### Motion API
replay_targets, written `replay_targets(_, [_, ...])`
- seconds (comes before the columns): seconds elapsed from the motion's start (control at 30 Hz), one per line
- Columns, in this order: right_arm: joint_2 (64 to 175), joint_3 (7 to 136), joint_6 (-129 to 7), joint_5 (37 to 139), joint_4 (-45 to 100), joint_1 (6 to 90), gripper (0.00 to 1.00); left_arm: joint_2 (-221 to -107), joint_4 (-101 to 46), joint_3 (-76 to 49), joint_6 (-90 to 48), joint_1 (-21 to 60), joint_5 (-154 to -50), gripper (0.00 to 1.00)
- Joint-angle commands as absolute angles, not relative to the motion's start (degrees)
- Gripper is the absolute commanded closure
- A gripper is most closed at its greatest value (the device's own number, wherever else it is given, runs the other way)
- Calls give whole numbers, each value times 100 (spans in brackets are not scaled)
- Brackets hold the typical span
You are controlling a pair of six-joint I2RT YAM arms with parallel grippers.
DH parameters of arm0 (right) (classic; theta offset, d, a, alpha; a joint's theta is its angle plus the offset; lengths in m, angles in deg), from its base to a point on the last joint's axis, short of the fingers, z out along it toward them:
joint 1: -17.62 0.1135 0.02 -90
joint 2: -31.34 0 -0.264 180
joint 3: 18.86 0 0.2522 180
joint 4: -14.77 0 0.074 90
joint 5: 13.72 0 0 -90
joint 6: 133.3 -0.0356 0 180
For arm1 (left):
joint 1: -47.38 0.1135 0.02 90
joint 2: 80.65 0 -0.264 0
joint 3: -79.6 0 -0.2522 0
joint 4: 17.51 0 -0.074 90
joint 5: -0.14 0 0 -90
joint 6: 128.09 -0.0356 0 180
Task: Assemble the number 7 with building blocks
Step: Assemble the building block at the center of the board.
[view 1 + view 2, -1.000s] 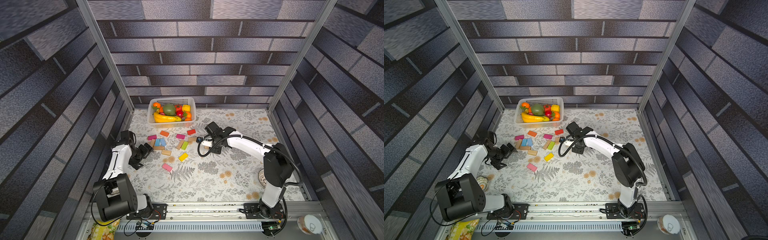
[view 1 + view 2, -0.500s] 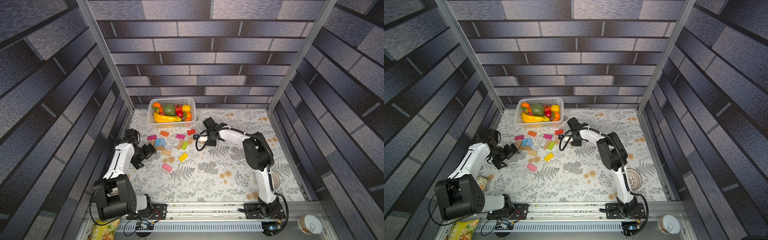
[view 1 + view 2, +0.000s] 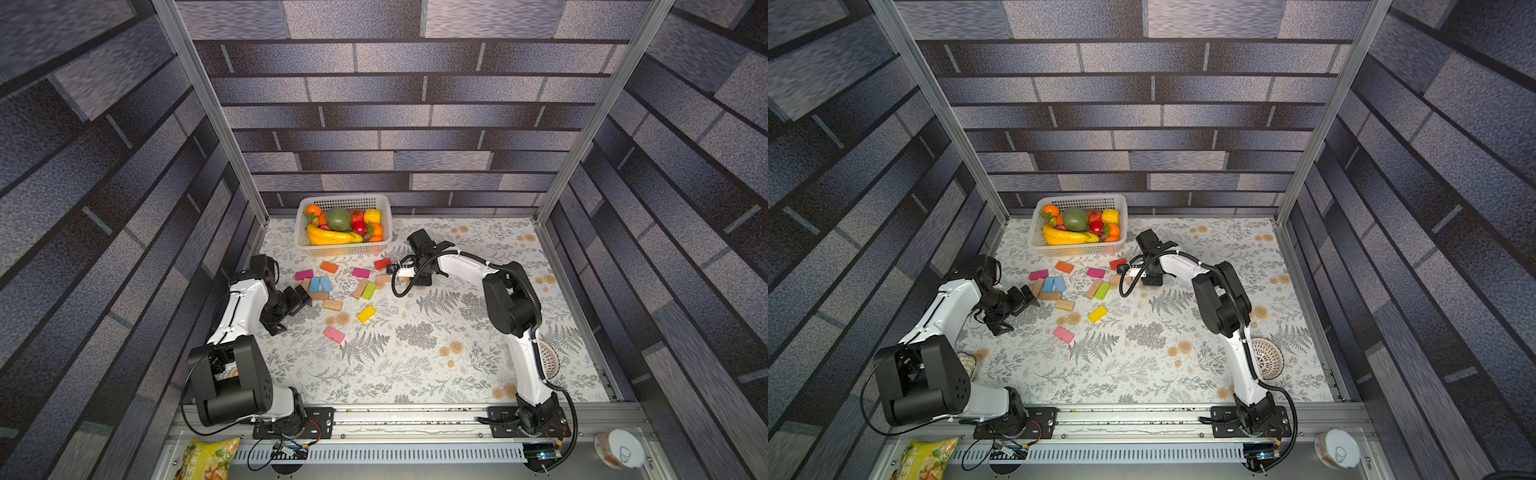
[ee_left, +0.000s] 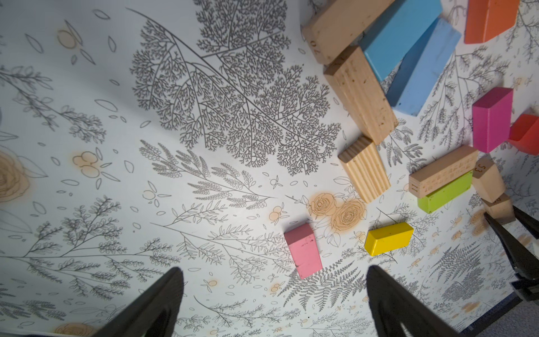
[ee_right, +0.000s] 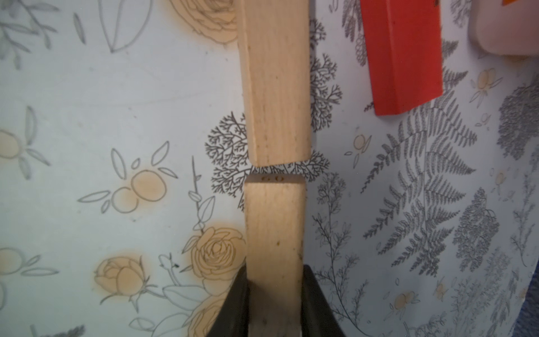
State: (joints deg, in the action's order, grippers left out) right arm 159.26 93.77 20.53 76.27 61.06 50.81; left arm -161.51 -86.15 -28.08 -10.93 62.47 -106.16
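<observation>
- While the right gripper (image 5: 274, 280) is clamped onto a plain tan block (image 5: 274, 227), its two black fingers (image 5: 315, 300) pinch the block's near end from both sides. That one's definitely a grasp.
- Straight out past those fingertips, the held block's far end lines up with a second tan block (image 5: 277, 87). They sit end to end with just a sliver of gap between them.
- It's not clear whether the held block rests on the floral tablecloth (image 5: 116, 116) or sits a hair above it.
- Off to one side of the right fingers, clear of the tan pair, lies a red block (image 5: 402, 55).
- The left gripper (image 4: 274, 270) is spread wide with nothing in it, and its fingers (image 4: 157, 303) hang over the cloth.
- Just beyond the gap between the left fingers lies a pink block (image 4: 303, 251), touching neither of them. A yellow block (image 4: 388, 237) sits a bit ahead of one fingertip.
- Further out from the left fingers, the rest of the building blocks (image 3: 326, 284) lie in a loose scatter. There are two blue blocks (image 4: 408, 49) side by side, several tan ones, and a green block (image 4: 443, 194) tucked against a tan one.
- In both top views the scatter sits between the two sets of fingers. A white basket (image 3: 345, 249) of toy fruit (image 3: 338, 218) stands past the blocks, by the back wall.
</observation>
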Motion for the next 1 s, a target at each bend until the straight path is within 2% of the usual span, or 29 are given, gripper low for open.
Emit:
replay_targets(0.0, [16154, 9527, 2095, 7769, 6267, 5035, 100, -16195, -8752, -2687, -1251, 6297, -10637, 0])
replay_targets(0.1, [16185, 9512, 2077, 7727, 6248, 5035, 95, -16195, -8737, -2723, -1251, 6345, -10643, 0])
replay_targets(0.13, [16186, 9493, 2076, 7704, 6230, 5041, 90, -16195, -8736, -2723, -1255, 6351, -10647, 0])
replay_targets(0.2, [16185, 9453, 2085, 7649, 6193, 5039, 74, -16195, -8735, -2723, -1251, 6370, -10634, 0])
replay_targets(0.43, [16168, 9437, 2051, 7664, 6148, 5038, 71, -16213, -8735, -2722, -1242, 6398, -10627, 0])
replay_targets(0.53, [16152, 9413, 2034, 7709, 6147, 5034, 64, -16204, -8717, -2749, -1233, 6416, -10630, 0])
replay_targets(0.63, [16142, 9380, 2004, 7725, 6133, 5039, 64, -16201, -8706, -2775, -1225, 6432, -10621, 0])
replay_targets(0.77, [16116, 9334, 1976, 7717, 6096, 5041, 53, -16203, -8718, -2784, -1209, 6465, -10571, 0])
replay_targets(0.97, [16076, 9338, 1904, 7751, 6036, 5040, 52, -16206, -8713, -2793, -1207, 6484, -10553, 0])
